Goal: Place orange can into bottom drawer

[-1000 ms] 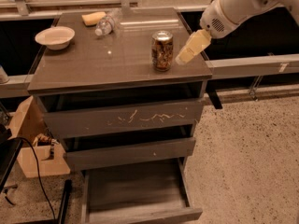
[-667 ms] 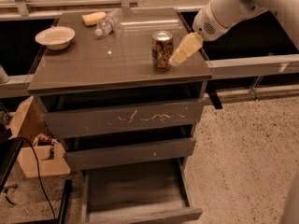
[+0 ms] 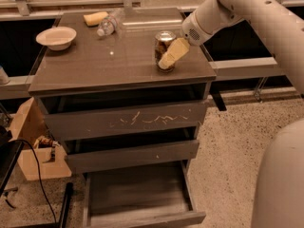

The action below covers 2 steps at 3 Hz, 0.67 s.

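The orange can [image 3: 163, 42] stands upright on the cabinet top [image 3: 114, 61], near its right front corner. It has a brown-orange and white label and a shiny top. My gripper [image 3: 168, 56] is at the can's right side, and its cream tip overlaps the can's lower front. The white arm [image 3: 213, 13] reaches in from the upper right. The bottom drawer [image 3: 137, 194] is pulled out below the cabinet, and its tray is bare.
A white bowl [image 3: 56, 36], a clear plastic bottle [image 3: 108, 25] and a yellow sponge [image 3: 95, 18] sit at the back left of the top. The scratched top drawer front [image 3: 128, 120] and the middle drawer [image 3: 133, 153] are slightly open. A cardboard box [image 3: 28, 137] stands on the floor at the left.
My gripper has moved left and slightly down from beside the can until it overlaps the can's right side. The can has not moved.
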{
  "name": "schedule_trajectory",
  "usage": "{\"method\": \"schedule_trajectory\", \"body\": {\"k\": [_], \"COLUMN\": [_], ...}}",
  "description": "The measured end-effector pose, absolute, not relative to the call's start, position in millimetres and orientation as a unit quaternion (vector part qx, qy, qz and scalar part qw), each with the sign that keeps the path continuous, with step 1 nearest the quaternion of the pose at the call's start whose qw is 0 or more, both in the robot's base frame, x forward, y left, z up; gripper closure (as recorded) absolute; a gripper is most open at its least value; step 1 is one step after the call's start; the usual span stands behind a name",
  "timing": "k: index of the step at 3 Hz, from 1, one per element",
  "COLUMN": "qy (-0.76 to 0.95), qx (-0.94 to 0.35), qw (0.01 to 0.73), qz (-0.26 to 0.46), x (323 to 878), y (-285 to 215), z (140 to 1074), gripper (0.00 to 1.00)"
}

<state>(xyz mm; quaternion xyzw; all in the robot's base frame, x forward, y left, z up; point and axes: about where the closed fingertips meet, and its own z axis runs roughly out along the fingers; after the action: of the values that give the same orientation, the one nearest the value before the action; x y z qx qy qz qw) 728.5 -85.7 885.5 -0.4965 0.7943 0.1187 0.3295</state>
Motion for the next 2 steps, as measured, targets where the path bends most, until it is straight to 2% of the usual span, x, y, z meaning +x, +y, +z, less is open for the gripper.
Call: {"method": "schedule_trajectory", "body": {"k": [2], "qy": [0.797], "qx": [-0.49], "qw": [0.328], "qz": [0.13], "x": [743.4], "y": [-72.9], "z": [872.7], "gripper": [0.0]}}
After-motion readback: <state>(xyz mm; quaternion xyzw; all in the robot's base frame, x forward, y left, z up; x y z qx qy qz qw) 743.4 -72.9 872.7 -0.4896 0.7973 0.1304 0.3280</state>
